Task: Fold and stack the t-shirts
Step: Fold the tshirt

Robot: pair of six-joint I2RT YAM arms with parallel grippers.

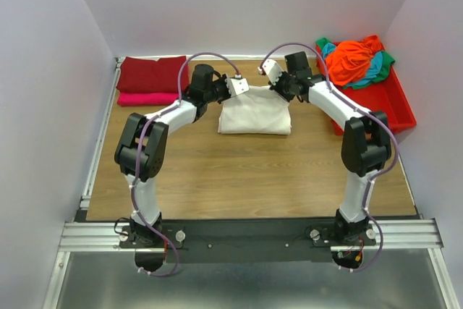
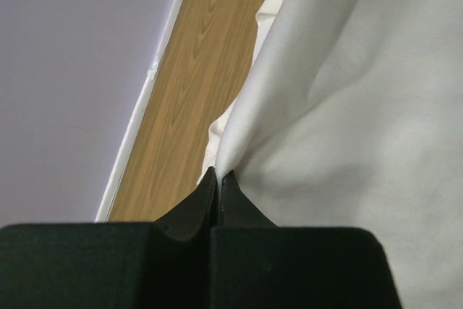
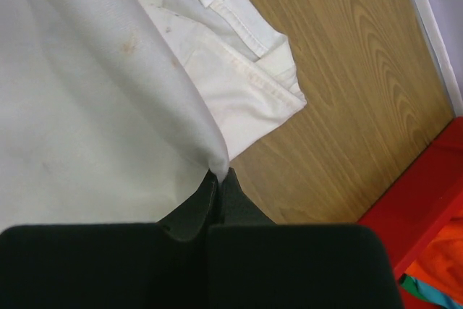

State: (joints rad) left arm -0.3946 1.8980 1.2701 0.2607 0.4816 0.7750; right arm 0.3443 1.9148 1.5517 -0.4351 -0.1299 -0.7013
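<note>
A large cream-white t-shirt (image 1: pixel 255 115) lies partly folded in the middle of the table, its far edge lifted. My left gripper (image 1: pixel 243 90) is shut on the shirt's far left corner; in the left wrist view the cloth (image 2: pixel 347 106) rises from between the closed black jaws of that gripper (image 2: pixel 219 177). My right gripper (image 1: pixel 275 89) is shut on the far right corner, and the right wrist view shows the cloth (image 3: pixel 94 99) pinched at its tips (image 3: pixel 219 176), with a sleeve hem (image 3: pixel 253 85) lying flat on the wood beyond.
A folded dark red t-shirt (image 1: pixel 152 74) lies on a bright pink one (image 1: pixel 147 98) at the back left. A red plastic tray (image 1: pixel 387 99) at the back right holds crumpled orange (image 1: pixel 354 59), teal and green shirts. Walls stand close on three sides.
</note>
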